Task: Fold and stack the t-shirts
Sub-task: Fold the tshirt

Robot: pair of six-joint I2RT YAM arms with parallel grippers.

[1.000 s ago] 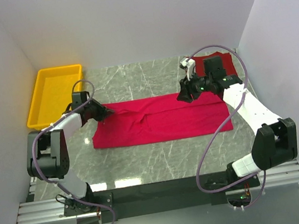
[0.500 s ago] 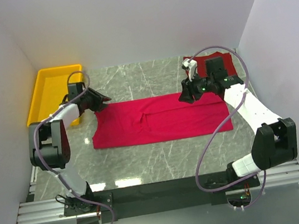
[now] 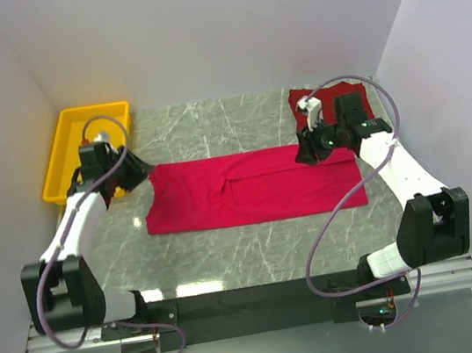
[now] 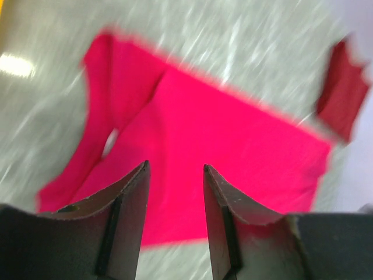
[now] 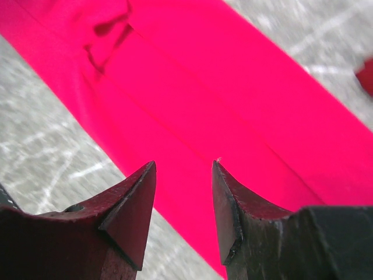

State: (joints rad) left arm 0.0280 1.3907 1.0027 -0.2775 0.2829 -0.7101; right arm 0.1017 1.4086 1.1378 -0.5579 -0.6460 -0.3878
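Centrally, crimson-pink t-shirt [image 3: 255, 187]; maroon t-shirt [image 3: 300, 98] beyond.

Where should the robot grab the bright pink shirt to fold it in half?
The pink shirt lies flat as a long strip on the table. The best spot is probably its left short end, pinched at the thin edge. Come in from the left side, where the open left gripper is. That end could then lift and swing over toward the right end.

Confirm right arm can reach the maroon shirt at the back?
Probably yes: the maroon shirt lies flat just beyond the right gripper, nothing on it, and the jaws are open and empty.
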